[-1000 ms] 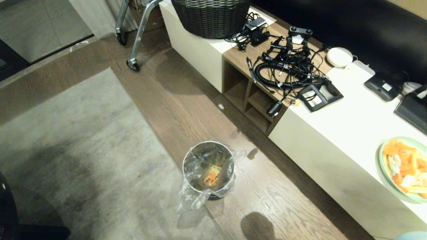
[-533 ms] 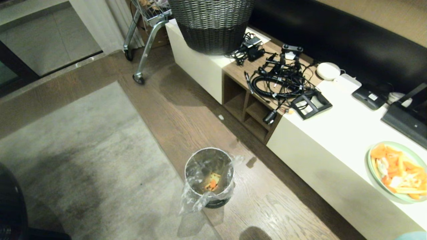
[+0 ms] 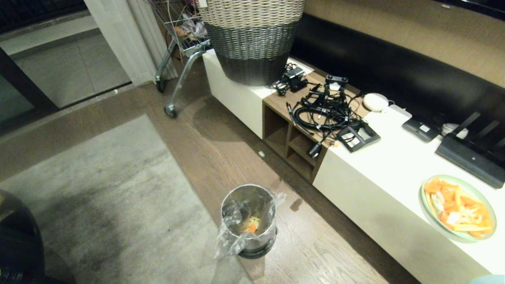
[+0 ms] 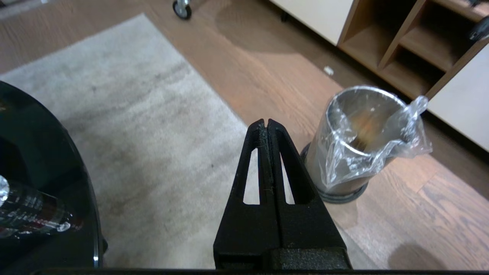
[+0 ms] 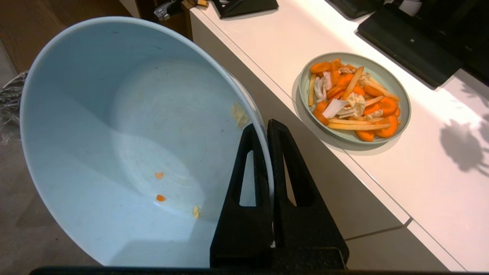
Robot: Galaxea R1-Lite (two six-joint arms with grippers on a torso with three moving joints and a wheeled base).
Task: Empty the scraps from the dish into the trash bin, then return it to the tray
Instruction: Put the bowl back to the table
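My right gripper (image 5: 261,126) is shut on the rim of the dish (image 5: 126,145), a pale bluish-white bowl held tilted beside the white cabinet. Only a few tiny orange and yellow crumbs (image 5: 160,198) cling inside it. A sliver of the dish (image 3: 487,279) shows at the bottom right corner of the head view. The steel trash bin (image 3: 247,221) with its clear liner stands on the wood floor, and orange scraps (image 3: 251,225) lie at its bottom. My left gripper (image 4: 266,122) is shut and empty, hanging over the rug next to the trash bin (image 4: 355,141). The tray is out of view.
A pale-green plate (image 3: 479,236) heaped with orange and white slices sits on the white cabinet (image 3: 394,165). Cables (image 3: 323,110), a woven basket (image 3: 252,39) and a black slab (image 3: 469,161) are also on the cabinet. A wheeled cart (image 3: 177,79) stands beyond the grey rug (image 3: 98,197).
The whole head view has shifted: more of the basket and back wall shows and the plate sits further left, so the camera has moved. The bin and plate have not moved.
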